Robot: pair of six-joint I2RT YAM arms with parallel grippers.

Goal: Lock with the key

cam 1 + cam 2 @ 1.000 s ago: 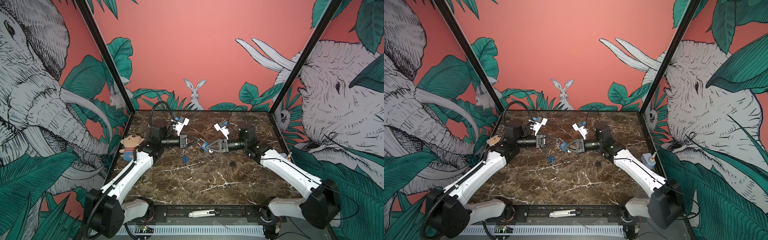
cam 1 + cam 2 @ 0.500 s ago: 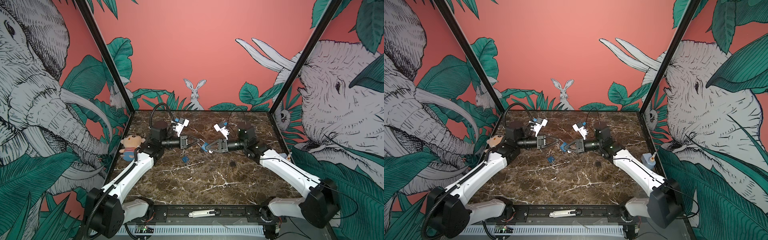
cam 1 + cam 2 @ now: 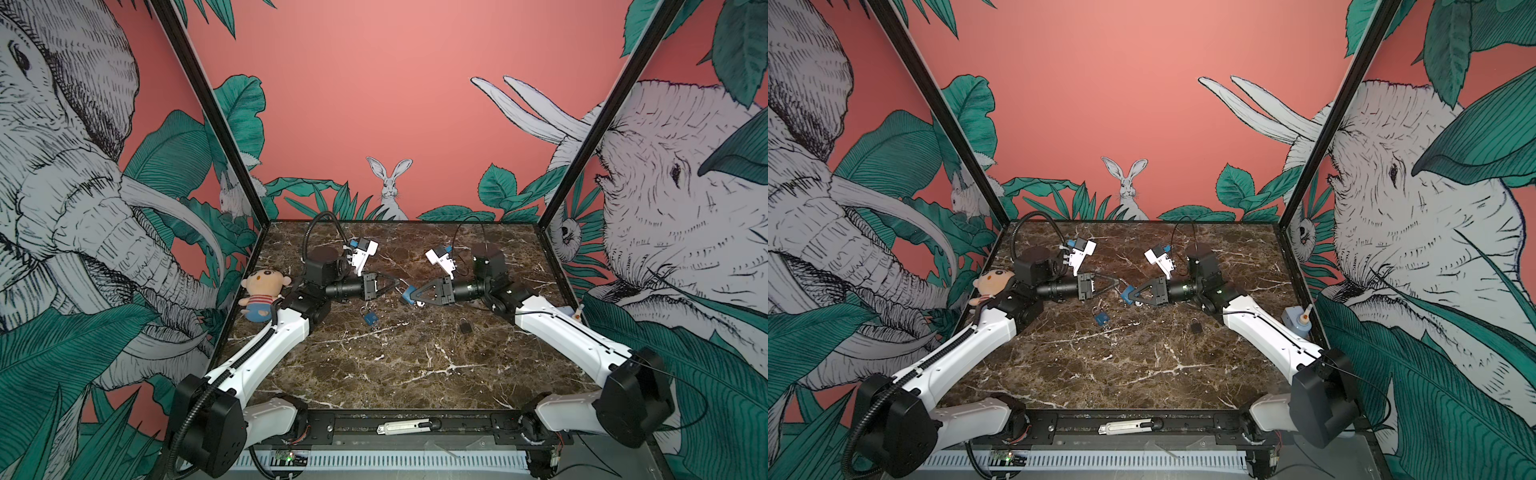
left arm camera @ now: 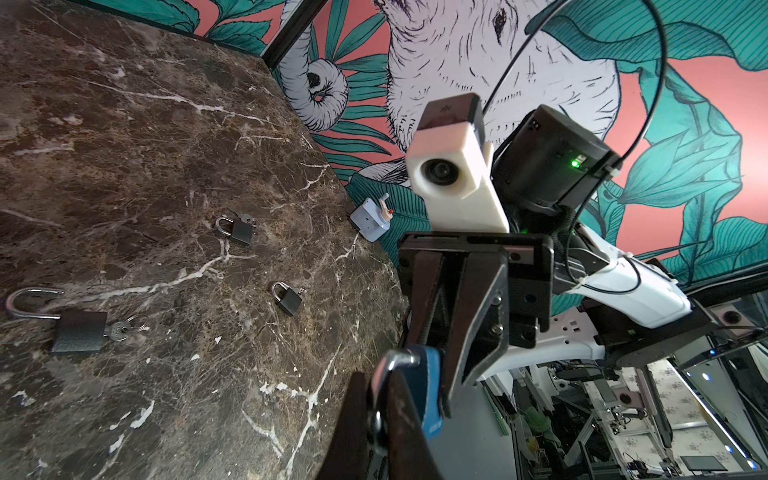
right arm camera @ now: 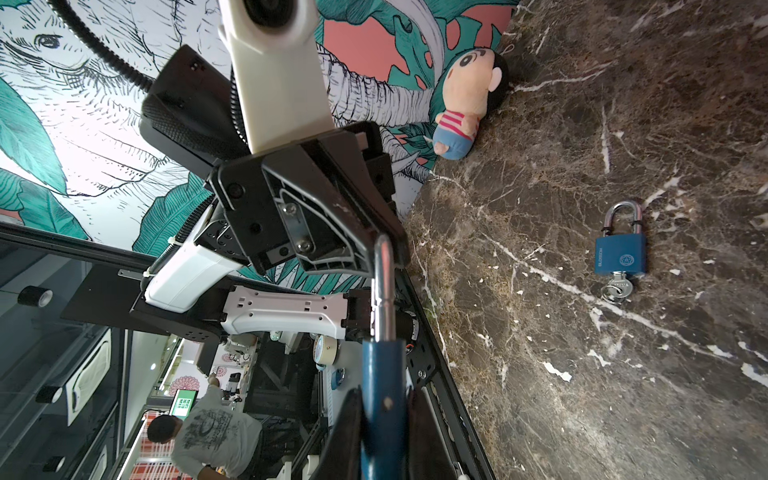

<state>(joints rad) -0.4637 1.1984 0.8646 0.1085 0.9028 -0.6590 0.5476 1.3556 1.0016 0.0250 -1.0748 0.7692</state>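
Padlock midair: right hand clamped on blue body, left hand pinched on shackle. Press shackle straight into body; keep axes aligned, grips firm.

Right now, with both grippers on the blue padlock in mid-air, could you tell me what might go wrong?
The left gripper pinches only the thin shackle while the right gripper clamps the blue padlock body; a skewed push may twist it loose.
If it slips, it could fall onto the table by the second blue padlock and its key.
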